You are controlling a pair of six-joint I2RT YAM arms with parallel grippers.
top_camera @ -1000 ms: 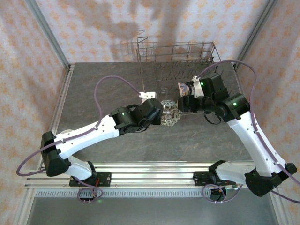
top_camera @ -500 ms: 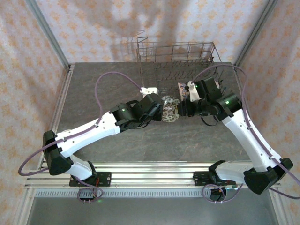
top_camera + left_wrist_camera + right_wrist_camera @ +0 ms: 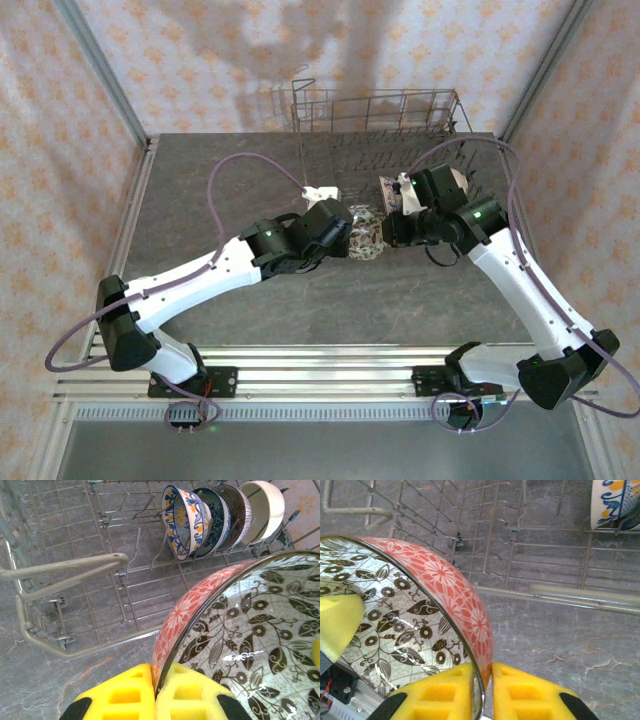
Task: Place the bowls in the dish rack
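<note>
A bowl (image 3: 365, 233) with a red flowered outside and a brown leaf pattern inside hangs tilted just in front of the dish rack (image 3: 380, 100). My left gripper (image 3: 345, 238) is shut on its left rim. In the left wrist view the yellow pads (image 3: 125, 692) pinch the wall of the bowl (image 3: 250, 630). My right gripper (image 3: 388, 228) is shut on the opposite rim, and in the right wrist view the rim of the bowl (image 3: 395, 605) sits between its pads (image 3: 527, 690). Several bowls (image 3: 185, 517) stand on edge in the rack's right row.
The rack's grey wire floor and upright tines (image 3: 135, 545) lie just beyond the held bowl, and a thick rail (image 3: 580, 594) marks the rack's near edge. A looped wire handle (image 3: 70, 567) sticks out at its left side. Grey stone tabletop (image 3: 200, 190) lies left of the rack.
My right gripper moved down to the bowl and shut on its rim. The left arm held the bowl in about the same place.
</note>
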